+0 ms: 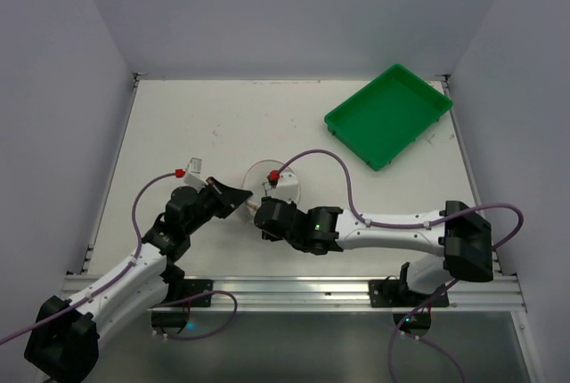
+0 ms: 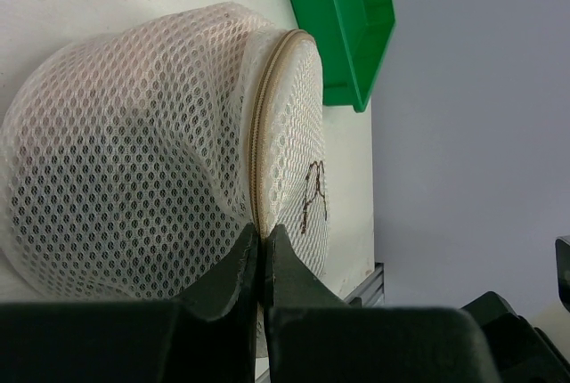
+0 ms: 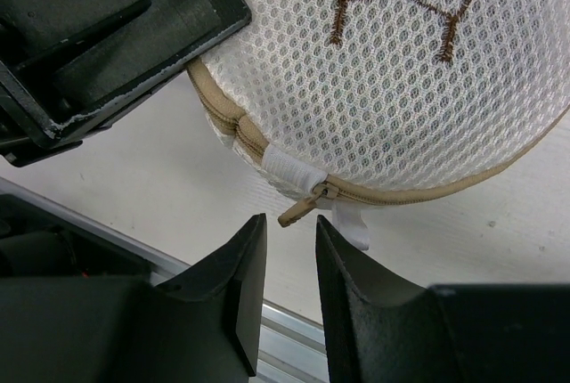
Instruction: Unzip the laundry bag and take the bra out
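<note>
Checking the rig remotely, I find the laundry bag [image 1: 260,180] on the tabletop [image 1: 178,125], about midway between the left and right edges and towards the near edge. Its zip is closed. The green tray [image 1: 389,114] sits well apart, by the far right corner.

The left fingers [image 2: 264,245] are pressed together on the bag's tan zip seam [image 2: 256,134], apparently pinching it. The right fingers [image 3: 292,249] are slightly spread with nothing between them. The zip pull [image 3: 298,211] hangs just off their tips, not yet held.

Risks, in my judgement:
- The pull is small and slanted, so closing off-line could nip the mesh or miss the pull altogether.
- The left pinch looks shallow. If it slips, the whole bag would drag along with the pull and the zip would not run.
- I cannot confirm the bra through the mesh.
</note>
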You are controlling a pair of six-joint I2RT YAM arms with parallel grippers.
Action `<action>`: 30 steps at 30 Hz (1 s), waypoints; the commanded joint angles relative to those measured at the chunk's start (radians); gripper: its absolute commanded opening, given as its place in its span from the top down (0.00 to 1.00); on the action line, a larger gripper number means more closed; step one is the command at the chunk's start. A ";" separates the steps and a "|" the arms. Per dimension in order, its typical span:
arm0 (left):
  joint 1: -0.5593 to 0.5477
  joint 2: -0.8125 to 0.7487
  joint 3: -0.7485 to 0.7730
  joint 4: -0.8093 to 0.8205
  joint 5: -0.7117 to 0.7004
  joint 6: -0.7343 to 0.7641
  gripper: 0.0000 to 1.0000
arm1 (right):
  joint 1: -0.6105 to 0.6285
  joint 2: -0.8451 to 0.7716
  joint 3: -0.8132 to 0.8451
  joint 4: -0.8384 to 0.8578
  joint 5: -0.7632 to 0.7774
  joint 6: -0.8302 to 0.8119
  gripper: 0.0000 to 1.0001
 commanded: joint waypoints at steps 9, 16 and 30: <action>-0.007 -0.007 -0.018 0.051 -0.010 0.000 1.00 | -0.017 -0.007 0.035 0.004 0.067 0.050 0.69; -0.009 -0.027 -0.009 0.040 -0.013 0.001 1.00 | -0.028 -0.030 -0.003 0.004 0.074 0.062 0.80; -0.009 0.021 0.079 -0.052 -0.077 0.158 1.00 | -0.051 -0.238 -0.155 -0.031 0.084 0.047 1.00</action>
